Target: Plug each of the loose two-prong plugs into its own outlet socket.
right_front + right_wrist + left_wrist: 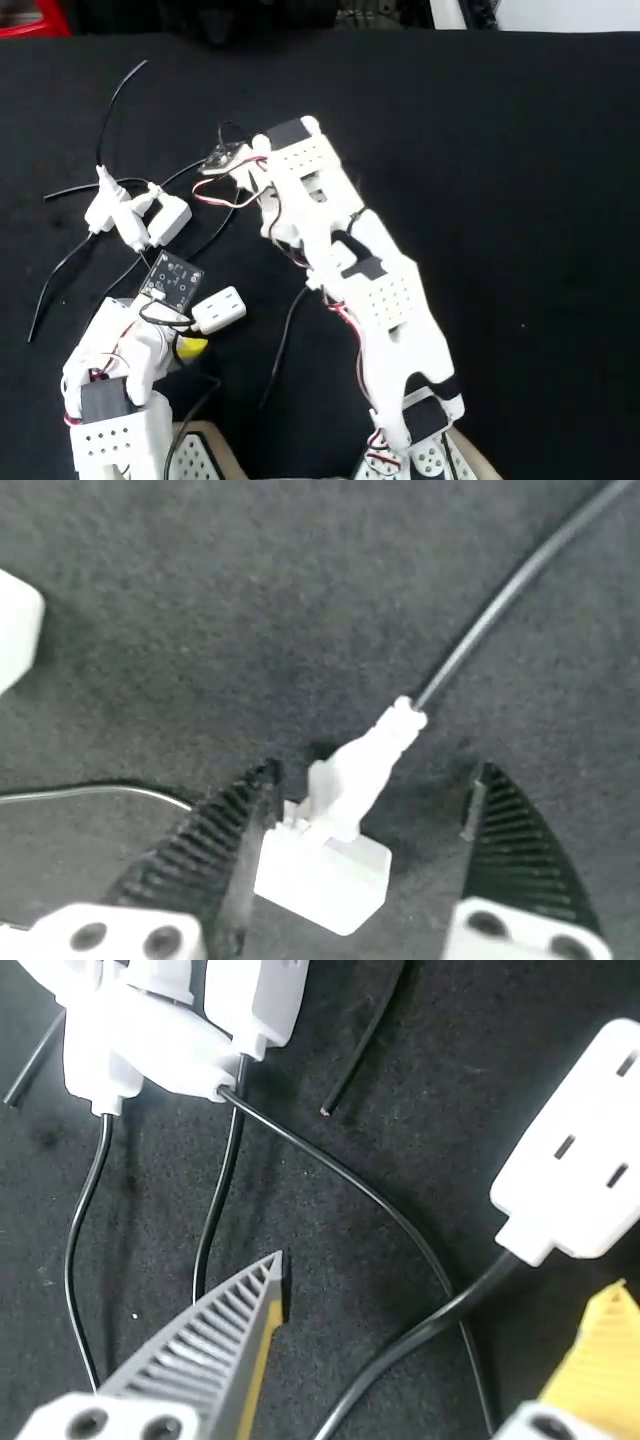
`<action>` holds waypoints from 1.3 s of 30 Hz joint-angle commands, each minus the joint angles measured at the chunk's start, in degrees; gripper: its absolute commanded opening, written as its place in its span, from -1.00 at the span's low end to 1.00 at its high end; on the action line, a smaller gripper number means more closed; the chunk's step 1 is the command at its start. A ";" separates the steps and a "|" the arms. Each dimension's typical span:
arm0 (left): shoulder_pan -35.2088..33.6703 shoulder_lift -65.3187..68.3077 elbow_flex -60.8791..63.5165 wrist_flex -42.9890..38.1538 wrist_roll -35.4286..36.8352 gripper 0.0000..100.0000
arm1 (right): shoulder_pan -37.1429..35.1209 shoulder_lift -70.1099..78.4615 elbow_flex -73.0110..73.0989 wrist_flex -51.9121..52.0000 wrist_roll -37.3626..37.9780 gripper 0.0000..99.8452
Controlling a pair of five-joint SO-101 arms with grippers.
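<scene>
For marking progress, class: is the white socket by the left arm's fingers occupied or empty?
Empty on its visible face: the socket shows bare slots, no plug inserted.

**Items outside the task, on and behind the desk**

1. Desk [530, 200]: covered edge to edge in matte black cloth with a fine, fuzzy nap. Seen close in the left wrist view [500, 1030] and the right wrist view [200, 590], the cloth carries a few pale lint specks.
2. Red object [35, 18]: at 11 o'clock, beyond the desk's far edge and cut off by the frame. Kind cannot be told.
3. Dark bulky shape [260, 15]: at 12 o'clock, behind the far edge.
4. Pale metallic clutter [385, 12]: just toward 1 o'clock from the dark shape. Too small to identify.
5. White surface [570, 12]: at 1 to 2 o'clock, past the far edge.
6. Tan piece [478, 468]: at 5 o'clock, at the near edge.
</scene>
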 commanded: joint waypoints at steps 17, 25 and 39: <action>0.75 -0.26 1.19 -0.88 -0.70 -0.13 | 3.08 -3.82 -3.82 2.37 -2.73 -0.78; 0.66 -0.26 1.19 -0.88 -0.70 -0.13 | 1.23 -3.74 -5.76 2.37 -5.89 -0.59; 0.31 -0.26 1.19 -1.05 -0.62 -0.13 | 1.49 5.32 -9.63 2.20 -6.59 -0.62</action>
